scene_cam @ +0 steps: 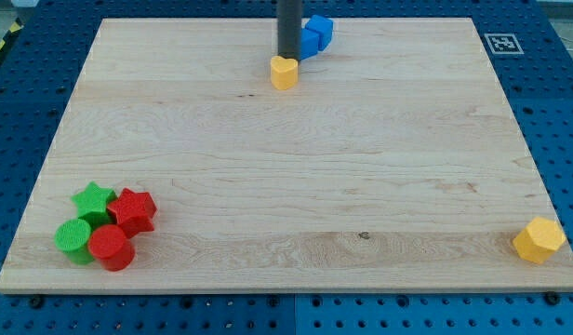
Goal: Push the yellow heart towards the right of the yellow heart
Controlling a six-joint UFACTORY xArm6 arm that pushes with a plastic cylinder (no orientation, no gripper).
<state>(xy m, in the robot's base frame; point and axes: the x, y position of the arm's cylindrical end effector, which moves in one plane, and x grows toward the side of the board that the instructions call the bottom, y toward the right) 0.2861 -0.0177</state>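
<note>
— Camera view: our tool's tip [288, 57], a bare rod gripping nothing, touches the heart [284, 72] at top centre of the desk [268, 186].
— So the rightward push seems hardly begun.

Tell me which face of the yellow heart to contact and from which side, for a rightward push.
Contact the yellow heart's left-facing side, coming from the view's left. My tip sits at its top edge now, and blue blocks crowd the upper right, so push level, probably not upward.

Blue perforated bench [26, 112] around wooden board [286, 186]
</note>
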